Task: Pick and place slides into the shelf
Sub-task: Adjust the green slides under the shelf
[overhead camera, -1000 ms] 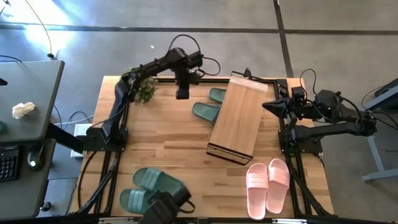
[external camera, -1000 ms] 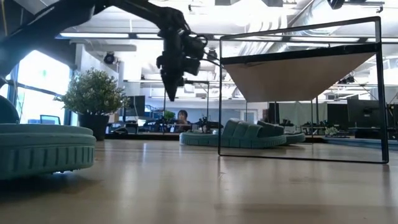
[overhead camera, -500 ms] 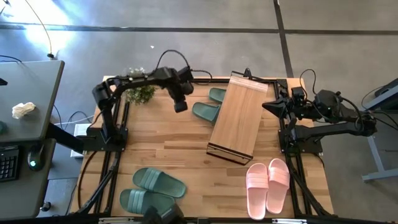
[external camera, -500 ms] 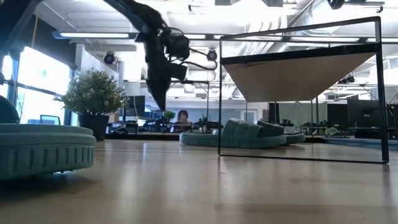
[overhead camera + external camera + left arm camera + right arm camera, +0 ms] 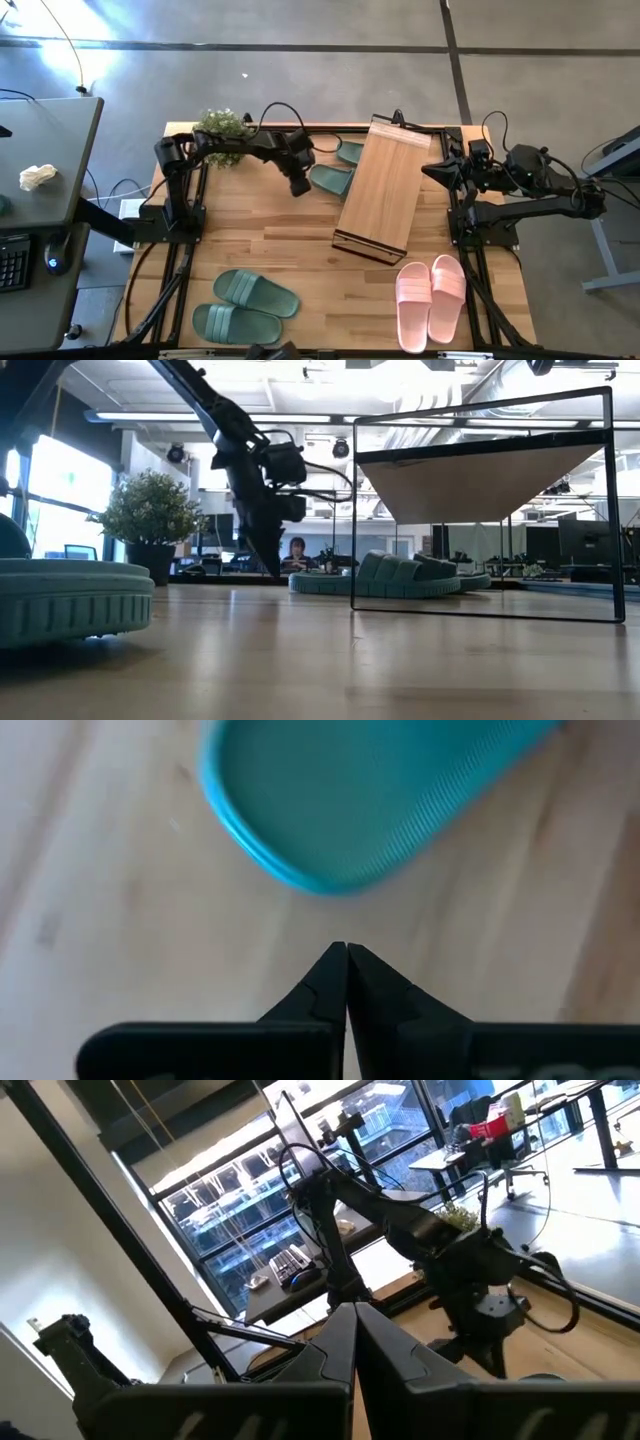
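My left gripper (image 5: 301,189) (image 5: 275,568) is shut and slants down, just above the table. It is short of the rounded end of a green slide (image 5: 330,180) (image 5: 370,800) and touches nothing. A second green slide (image 5: 350,152) lies behind it. Both lie flat on their soles by the left long side of the shelf (image 5: 385,185) (image 5: 480,490). Another green pair (image 5: 245,308) lies at the near left and a pink pair (image 5: 431,298) at the near right. My right gripper (image 5: 428,168) (image 5: 355,1312) waits shut and level at the right, above the table.
A small potted plant (image 5: 222,125) (image 5: 150,515) stands at the far left corner, behind my left arm. The shelf lies slanted across the table's middle right. One near green slide (image 5: 70,600) fills the low view's left side.
My left gripper has sunk and gone toward the table's near edge, nearing the green slide beside the shelf. It has tipped from pointing straight down to a slant. Its fingers have stayed shut. The slides and the shelf have not moved.
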Robot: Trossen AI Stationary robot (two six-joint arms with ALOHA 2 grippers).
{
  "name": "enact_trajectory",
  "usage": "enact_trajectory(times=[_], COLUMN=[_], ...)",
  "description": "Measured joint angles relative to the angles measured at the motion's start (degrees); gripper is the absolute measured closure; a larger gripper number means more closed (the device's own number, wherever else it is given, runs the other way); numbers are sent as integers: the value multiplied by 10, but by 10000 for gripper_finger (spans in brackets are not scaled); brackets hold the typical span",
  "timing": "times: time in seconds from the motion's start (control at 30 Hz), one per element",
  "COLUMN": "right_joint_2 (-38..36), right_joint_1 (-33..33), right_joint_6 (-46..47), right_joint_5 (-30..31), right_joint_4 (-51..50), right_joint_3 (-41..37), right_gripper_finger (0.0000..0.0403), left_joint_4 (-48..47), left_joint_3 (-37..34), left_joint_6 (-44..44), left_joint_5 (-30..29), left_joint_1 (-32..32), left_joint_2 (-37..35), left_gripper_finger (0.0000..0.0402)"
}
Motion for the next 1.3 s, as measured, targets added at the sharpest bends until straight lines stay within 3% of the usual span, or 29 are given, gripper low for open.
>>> enact_trajectory(times=[0.23,0.67,1.1,1.3], right_joint_2=[0,0,-1,-21], right_joint_1=[0,0,0,0], right_joint_6=[2,3,8,58], right_joint_5=[0,0,-1,-1], right_joint_4=[0,-1,-9,-89], right_joint_3=[0,0,0,0], right_gripper_finger=[402,402,402,402], left_joint_4=[50,154,226,231], left_joint_3=[0,-1,6,14], left_joint_6=[-25,-50,-59,-55], left_joint_5=[-25,37,48,66], left_joint_1=[0,-12,-36,-38], left_joint_2=[10,39,58,61], left_gripper_finger=[401,401,401,401])
